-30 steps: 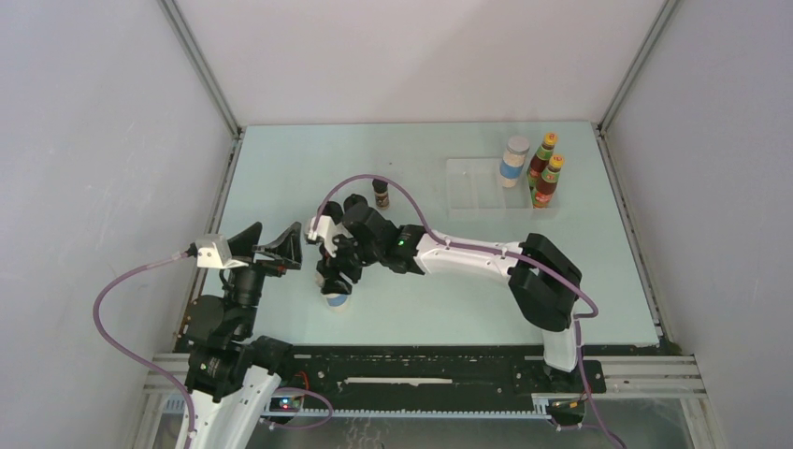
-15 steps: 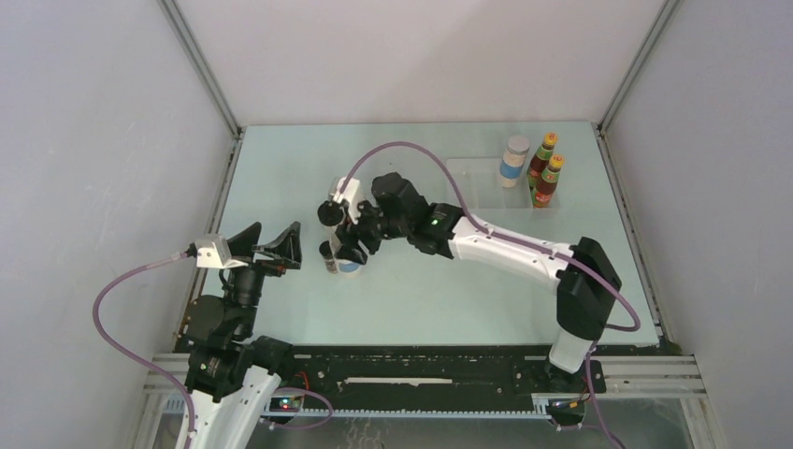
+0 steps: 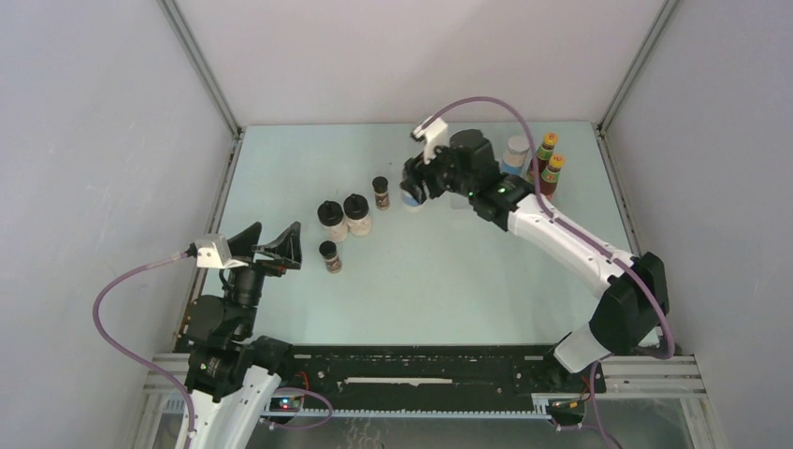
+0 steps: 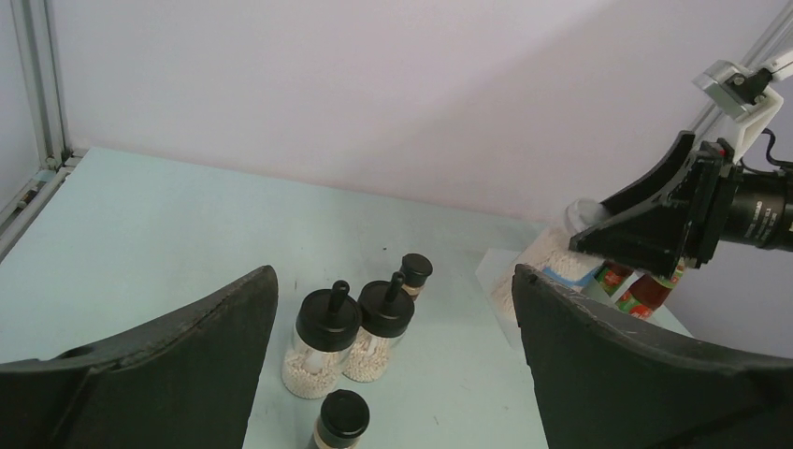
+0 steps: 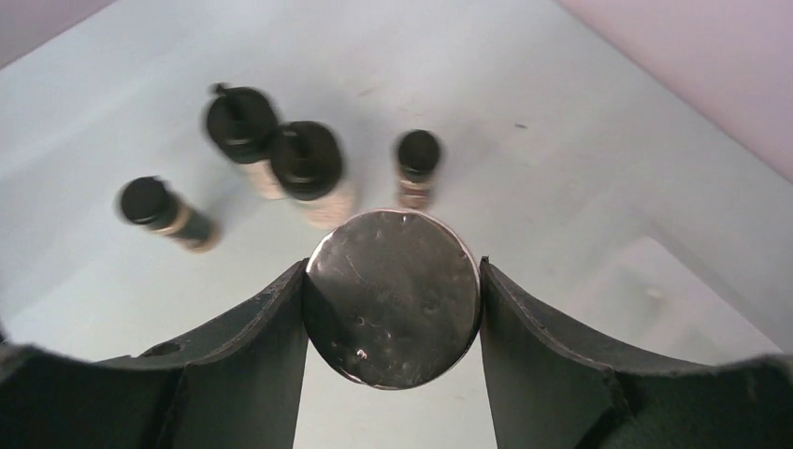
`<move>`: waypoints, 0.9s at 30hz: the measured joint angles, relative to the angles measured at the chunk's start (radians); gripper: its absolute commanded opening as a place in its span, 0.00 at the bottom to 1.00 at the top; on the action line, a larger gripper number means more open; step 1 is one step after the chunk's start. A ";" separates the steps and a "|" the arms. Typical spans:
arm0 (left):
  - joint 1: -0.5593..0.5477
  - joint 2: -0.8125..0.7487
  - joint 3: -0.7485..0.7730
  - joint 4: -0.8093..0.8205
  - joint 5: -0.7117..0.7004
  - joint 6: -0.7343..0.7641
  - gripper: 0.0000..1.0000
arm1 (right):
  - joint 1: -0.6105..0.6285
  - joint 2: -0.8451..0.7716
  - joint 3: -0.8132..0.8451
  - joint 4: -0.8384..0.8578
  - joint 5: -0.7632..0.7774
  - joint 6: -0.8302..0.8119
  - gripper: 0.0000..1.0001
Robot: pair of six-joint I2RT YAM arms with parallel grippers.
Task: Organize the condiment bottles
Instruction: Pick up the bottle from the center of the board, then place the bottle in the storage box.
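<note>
From the right wrist camera, the grey-lidded blue-labelled jar (image 5: 393,297) shows only its round, dull metal lid, scuffed and dimpled. Its body is hidden below, and the bottles on the table behind it are blurred. From overhead, the right gripper (image 3: 412,190) covers most of that jar. Its curved black fingers (image 5: 252,346) clamp the lid on both sides, holding the jar off the pale green table (image 3: 281,168), near the clear plastic tray (image 3: 472,178).

In the tray stand a second grey-lidded jar (image 3: 515,154) and two slim red sauce bottles with yellow caps (image 3: 552,176). Mid-table, two black-lidded pale jars (image 4: 324,341) of white granules stand side by side, with two tiny dark jars (image 4: 414,271) apart. The left gripper (image 4: 395,281) is spread wide and holds nothing.
</note>
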 measured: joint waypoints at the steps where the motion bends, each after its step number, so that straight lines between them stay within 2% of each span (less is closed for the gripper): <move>1: 0.000 0.000 0.000 0.000 0.000 0.000 1.00 | -0.023 -0.010 -0.006 0.000 0.013 0.000 0.00; 8: -0.004 0.000 0.000 0.000 0.000 0.000 1.00 | -0.182 -0.082 -0.053 -0.011 0.090 0.019 0.00; 19: -0.006 0.000 0.000 0.000 0.001 0.000 1.00 | -0.288 -0.130 -0.089 -0.018 0.202 0.068 0.00; 27: -0.010 0.000 0.000 0.000 0.001 0.000 1.00 | -0.393 -0.156 -0.175 -0.016 0.257 0.097 0.00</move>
